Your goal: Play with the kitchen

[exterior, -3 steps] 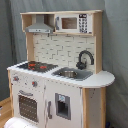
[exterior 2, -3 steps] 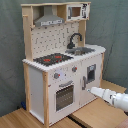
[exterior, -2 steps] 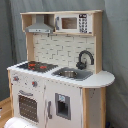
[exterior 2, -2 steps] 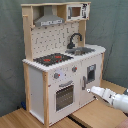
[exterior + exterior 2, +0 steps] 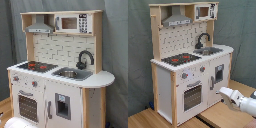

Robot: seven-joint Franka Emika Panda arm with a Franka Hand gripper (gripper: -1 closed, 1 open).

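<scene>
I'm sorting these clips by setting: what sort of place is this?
Probably a lab or studio setup, not a real kitchen: a toy kitchen stands on a wooden floor before a plain grey curtain, with a white robot arm reaching in.

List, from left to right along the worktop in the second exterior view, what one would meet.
Black hob with red rings → black curved faucet → metal sink → rounded white end of the worktop.

You have one kitchen, with one faucet, one hood, and two knobs.
</scene>
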